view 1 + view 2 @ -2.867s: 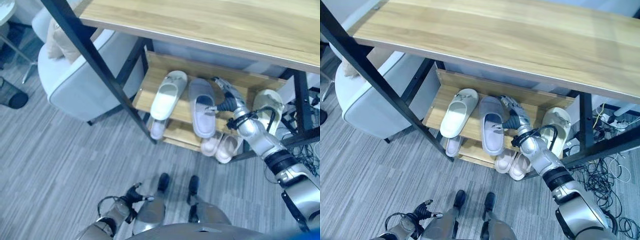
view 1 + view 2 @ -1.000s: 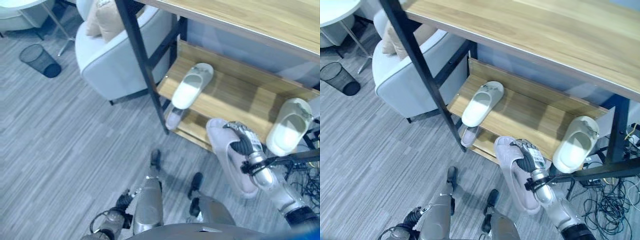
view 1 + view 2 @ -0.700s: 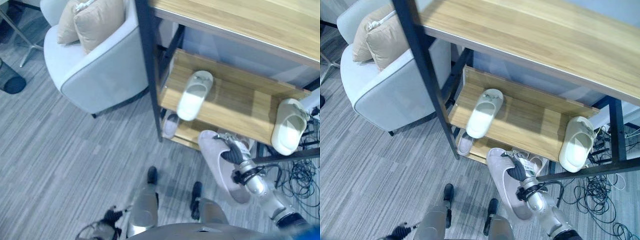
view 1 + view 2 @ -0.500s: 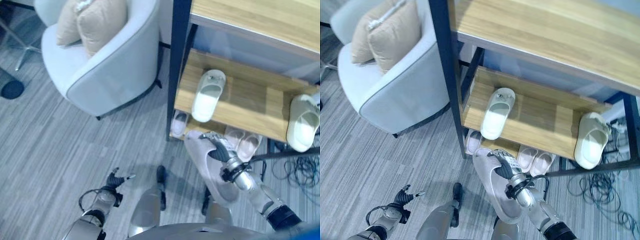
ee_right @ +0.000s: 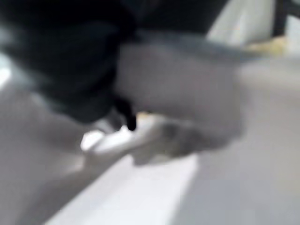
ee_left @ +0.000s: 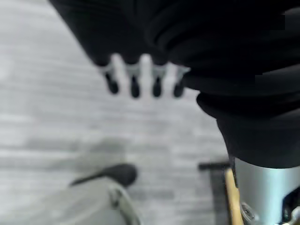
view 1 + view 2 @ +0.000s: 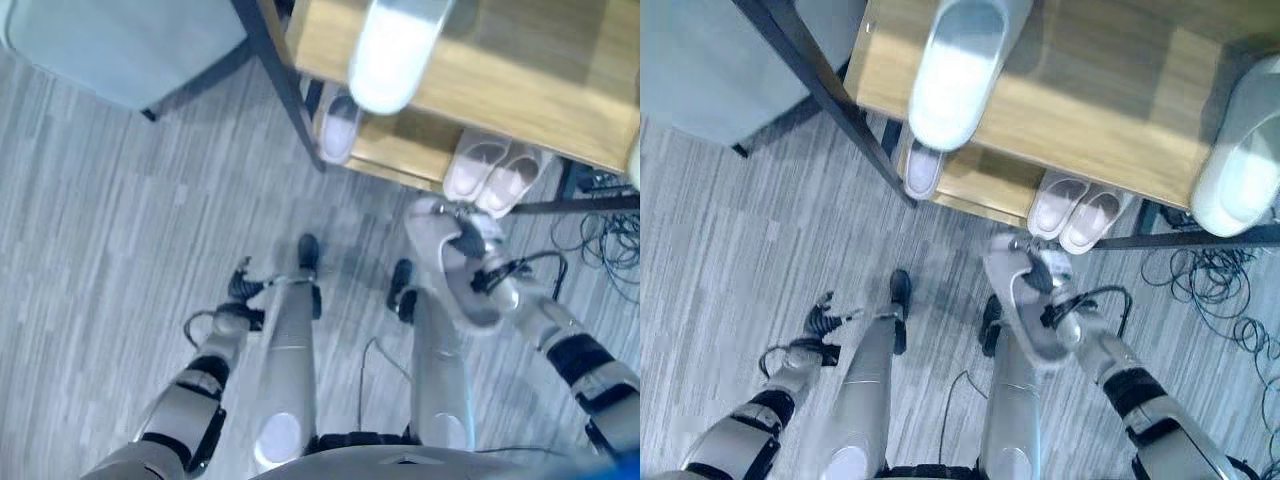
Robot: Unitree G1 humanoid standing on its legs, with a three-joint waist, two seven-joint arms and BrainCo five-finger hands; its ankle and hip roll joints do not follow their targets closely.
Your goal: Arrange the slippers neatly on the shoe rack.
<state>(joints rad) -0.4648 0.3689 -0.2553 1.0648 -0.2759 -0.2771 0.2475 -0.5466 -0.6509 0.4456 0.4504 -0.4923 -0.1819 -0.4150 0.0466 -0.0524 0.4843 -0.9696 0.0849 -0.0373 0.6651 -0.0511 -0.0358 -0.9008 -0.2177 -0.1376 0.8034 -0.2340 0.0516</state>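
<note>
Right hand (image 7: 470,245) has carried the clasped grey slipper (image 7: 450,290) clear of the rack (image 7: 500,110) edge

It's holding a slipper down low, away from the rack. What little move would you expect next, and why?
Probably lifting the grey slipper back toward the shelf. The right robot hand grips it over the floor, below the rack, and the shelf has a bare stretch between the two white slippers. The left robot hand hangs open, holding nothing.

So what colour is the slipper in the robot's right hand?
Pale greyish lilac; the slipper in the right hand shows best in the right eye view.
</note>
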